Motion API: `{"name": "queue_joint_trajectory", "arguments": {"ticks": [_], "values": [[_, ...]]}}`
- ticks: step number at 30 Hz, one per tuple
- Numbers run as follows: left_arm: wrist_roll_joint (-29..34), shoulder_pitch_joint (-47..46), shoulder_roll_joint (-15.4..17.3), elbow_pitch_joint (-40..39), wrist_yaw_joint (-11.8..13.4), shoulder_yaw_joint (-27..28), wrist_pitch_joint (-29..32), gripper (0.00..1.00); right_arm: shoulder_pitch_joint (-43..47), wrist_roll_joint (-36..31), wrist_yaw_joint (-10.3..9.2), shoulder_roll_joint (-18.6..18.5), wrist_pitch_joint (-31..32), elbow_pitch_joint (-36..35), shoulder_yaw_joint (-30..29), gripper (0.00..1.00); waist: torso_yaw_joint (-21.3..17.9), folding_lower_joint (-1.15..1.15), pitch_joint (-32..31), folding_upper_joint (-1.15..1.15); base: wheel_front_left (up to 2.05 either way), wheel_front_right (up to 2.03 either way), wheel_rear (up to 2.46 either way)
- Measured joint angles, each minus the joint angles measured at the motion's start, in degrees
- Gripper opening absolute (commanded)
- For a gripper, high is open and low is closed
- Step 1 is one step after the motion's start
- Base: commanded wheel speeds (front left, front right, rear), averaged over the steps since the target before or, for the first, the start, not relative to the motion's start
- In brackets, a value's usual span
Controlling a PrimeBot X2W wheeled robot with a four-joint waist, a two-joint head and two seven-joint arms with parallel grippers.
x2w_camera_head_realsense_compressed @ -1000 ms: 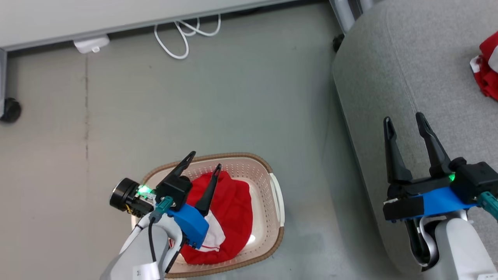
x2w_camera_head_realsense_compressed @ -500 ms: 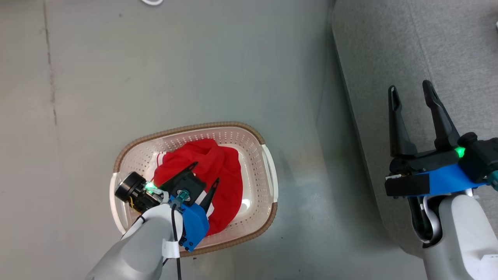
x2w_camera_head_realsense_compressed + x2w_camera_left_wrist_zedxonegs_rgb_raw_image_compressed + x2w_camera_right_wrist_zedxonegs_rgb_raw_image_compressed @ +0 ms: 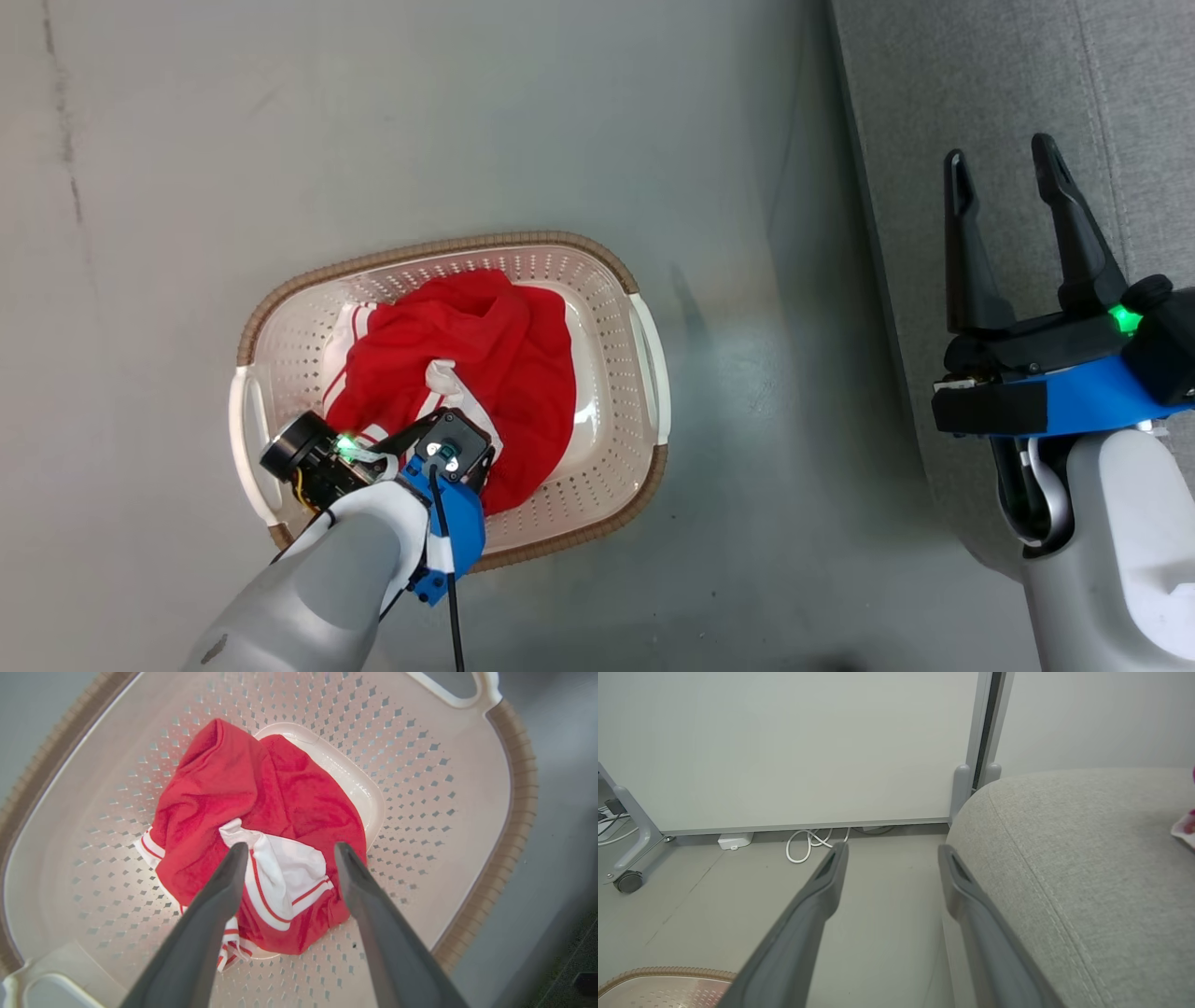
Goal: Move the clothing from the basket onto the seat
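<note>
- Head view: basket (image 3: 429, 250), cream with a brown rim band, stands on the floor (image 3: 373, 112), well apart from the seat (image 3: 934, 93). Its long axis runs roughly across the view.
- Head view: clothing (image 3: 476, 355), a red bunched heap, lies in the basket's middle and lower part. It is not yet lifted.
- Head view: left end effector (image 3: 446, 459) points down into the basket over the heap's near edge, probably set for a top-down pinch.
- Head view: right end effector (image 3: 1001, 159), fingers spread wide and empty, hangs over the seat's edge, apparently idle, perhaps ready to receive.
- Left wrist view: left end effector (image 3: 290, 847) is wide apart, straddling the white panel (image 3: 289, 868) of the clothing (image 3: 243, 779). I cannot tell whether the tips touch fabric; nothing is gripped.
- Left wrist view: the heap's long axis seems to run from the striped hem by the fingers away to a folded ridge near the far basket (image 3: 420, 765) wall. A striped cuff (image 3: 148, 845) points left.
- Right wrist view: right end effector (image 3: 893, 848), open, looks along the floor past the seat (image 3: 1064, 858) toward a white cable (image 3: 808, 842). The basket (image 3: 658, 970) rim sits at the lower left.
</note>
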Motion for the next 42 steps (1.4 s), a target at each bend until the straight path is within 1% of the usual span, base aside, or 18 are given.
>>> {"name": "queue_joint_trajectory", "arguments": {"ticks": [10, 20, 28, 38, 39, 40, 42], "values": [[-3.75, -3.63, 0.78, 2.45, 0.0, -3.54, 2.23, 1.0, -2.07, -0.24, 0.0, -0.75, 0.0, -1.81, -0.34, 1.0, -0.39, 0.0, 5.39, 0.0, 0.0, 0.0, 0.0], [-4.28, -9.62, 0.78, 4.02, 0.02, -5.36, 3.96, 1.0, -5.13, -0.76, 0.0, -1.42, 0.0, -4.09, -0.48, 1.0, -0.46, 0.0, 12.11, 0.0, 0.0, 0.0, 0.0], [-4.76, -13.28, 1.56, 4.82, 1.53, -5.43, 7.33, 1.0, -6.33, -0.92, 0.0, -1.76, 0.0, -5.31, -0.97, 1.0, -0.31, 0.0, 17.45, 0.0, 0.0, 0.0, 0.0], [-4.49, -15.63, 2.46, 4.95, 2.42, -6.3, 8.46, 1.0, -7.36, -1.24, 0.0, -1.74, -0.12, -6.34, -1.19, 1.0, -0.86, 0.0, 20.29, 0.0, 0.0, 0.0, 0.0], [-4.25, -15.71, 2.58, 4.97, 2.43, -6.53, 8.83, 0.98, -7.38, -1.29, 0.0, -1.74, -0.15, -6.39, -1.19, 1.0, -0.94, 0.0, 20.44, 0.0, 0.0, 0.0, 0.0], [-4.21, -15.8, 2.71, 4.98, 2.6, -6.7, 9.05, 0.56, -7.45, -1.29, 0.0, -1.74, -0.15, -6.45, -1.2, 1.0, -1.01, 0.0, 20.57, 0.0, 0.0, 0.0, 0.0], [-4.21, -16.25, 2.88, 5.01, 2.78, -6.95, 9.21, 0.04, -7.57, -1.32, 0.0, -1.69, -0.15, -6.47, -1.21, 1.0, -1.11, 0.0, 20.74, 0.0, 0.0, 0.0, 0.0]]}}
